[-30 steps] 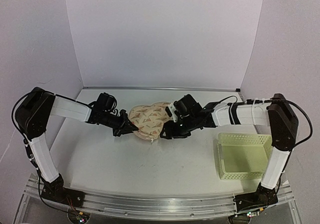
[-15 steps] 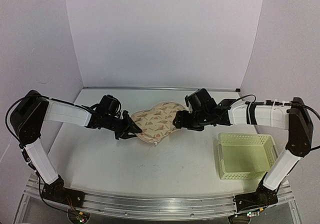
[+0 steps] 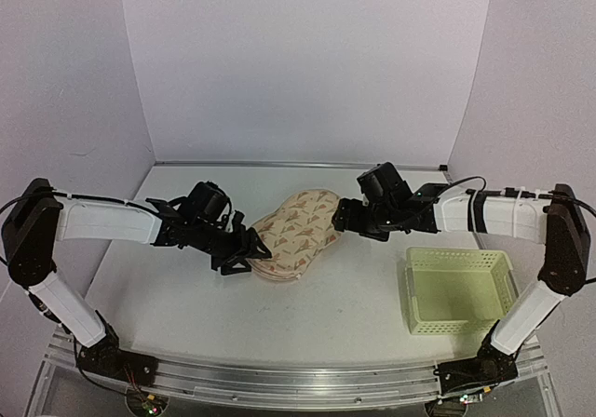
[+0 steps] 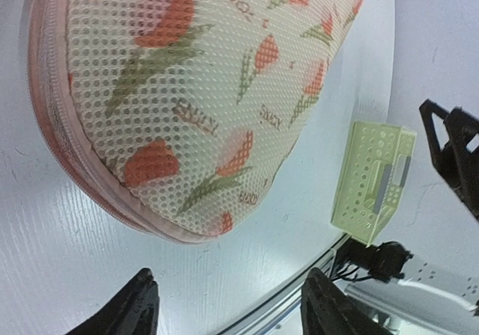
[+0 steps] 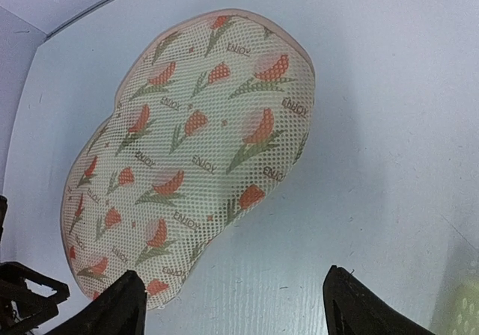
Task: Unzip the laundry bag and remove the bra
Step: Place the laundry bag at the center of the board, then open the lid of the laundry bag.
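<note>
Robot lab bench cell, not a home. White tabletop [image 3: 233, 315] is boxed in by plain pale backdrop panels [image 3: 307, 63] at the back and both sides. Left arm [image 3: 102, 221] and right arm [image 3: 484, 214] are bolted to an aluminium rail [image 3: 279, 382] along the near edge, with exposed wiring [image 3: 142, 400] at the base. Household props sit staged on the table: a printed mesh laundry bag [image 3: 293, 235] and a pale lattice basket [image 3: 456, 291]. Wrist views show the same bare white surface.
</note>
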Controlling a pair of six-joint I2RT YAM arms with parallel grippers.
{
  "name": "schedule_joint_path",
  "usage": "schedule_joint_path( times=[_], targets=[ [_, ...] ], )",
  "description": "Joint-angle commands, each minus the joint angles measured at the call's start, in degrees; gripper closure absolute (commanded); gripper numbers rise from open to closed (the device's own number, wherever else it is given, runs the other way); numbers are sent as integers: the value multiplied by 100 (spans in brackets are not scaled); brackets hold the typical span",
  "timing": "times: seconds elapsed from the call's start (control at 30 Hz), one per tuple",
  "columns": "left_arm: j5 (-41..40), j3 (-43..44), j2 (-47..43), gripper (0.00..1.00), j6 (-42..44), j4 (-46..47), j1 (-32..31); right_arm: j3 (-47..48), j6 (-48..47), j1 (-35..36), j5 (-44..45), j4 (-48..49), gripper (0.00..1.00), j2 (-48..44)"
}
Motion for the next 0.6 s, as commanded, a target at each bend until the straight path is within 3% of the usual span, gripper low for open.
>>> schedule_joint_path(
  times=[0.0,0.27,0.57],
  targets=[
    [-347,578,-291,29,721,-829,-154,-15,128,-66,208,114,16,-352],
    [-1223,2073,-222,24,2123,-2190,-152,-232,47,-177,568,-101,15,-790],
    [-1695,3857,806,14,3517,-2870,-83,-403,272,-320,1003,-913,4,-1500]
  ],
)
